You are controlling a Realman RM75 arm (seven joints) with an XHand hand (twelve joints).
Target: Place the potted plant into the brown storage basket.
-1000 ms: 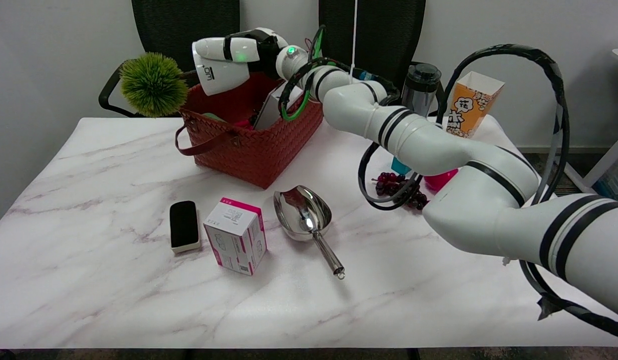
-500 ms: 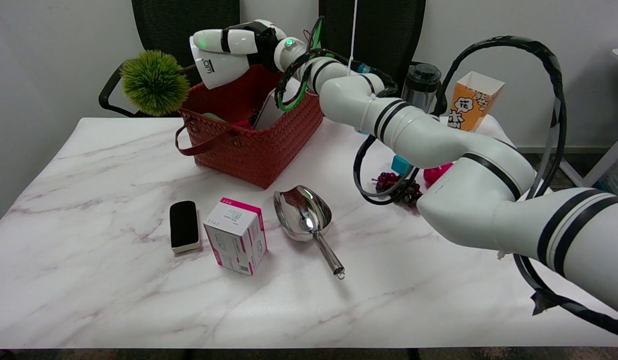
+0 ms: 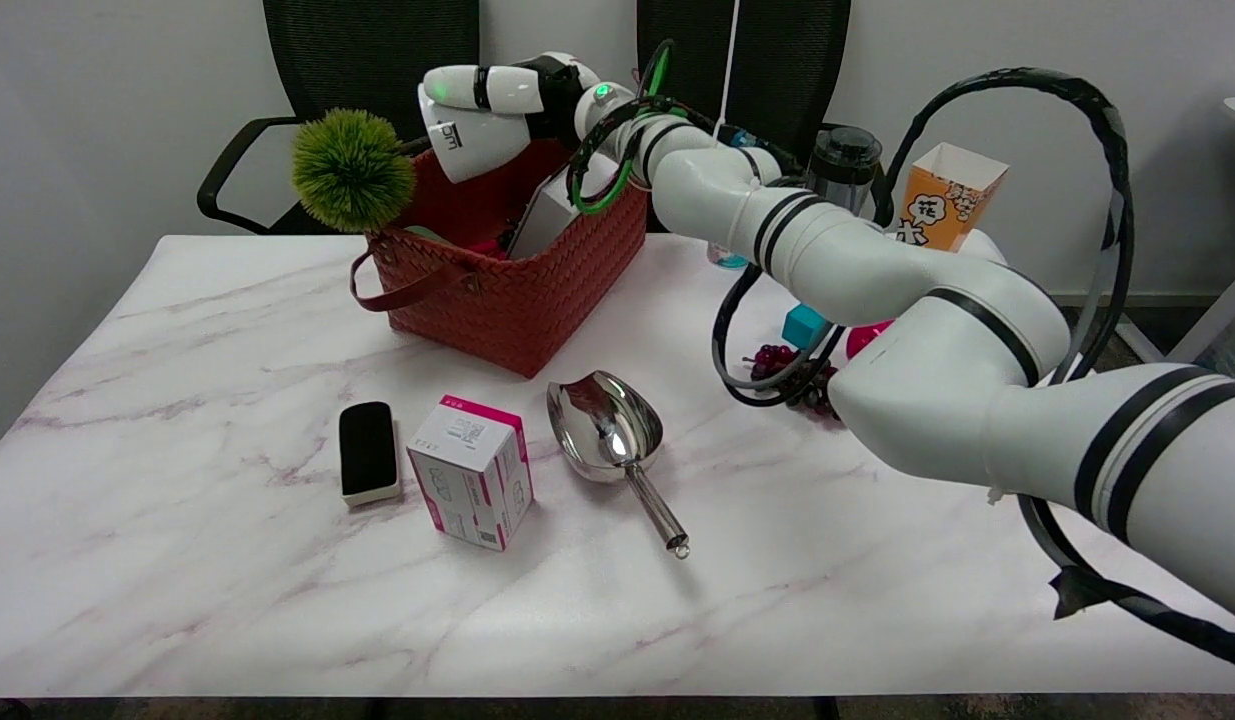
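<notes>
While the robot hand (image 3: 474, 118) holds the plant (image 3: 352, 170) tipped sideways above the basket's (image 3: 517, 290) left corner, the carry seems nearly done; next, shift it right over the opening, then lower.

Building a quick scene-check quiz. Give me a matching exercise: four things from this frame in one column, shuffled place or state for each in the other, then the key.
Things
1. potted plant
2. metal scoop
3. pink-and-white box
4. popcorn carton

Places or states
A. upright at the table's far right edge
B. lying on the table, handle toward the near edge
C. off the table, over the left corner of the brown basket, beside the right hand
D. standing on the table between the black eraser and the scoop

Pairs: 1-C, 2-B, 3-D, 4-A
</notes>
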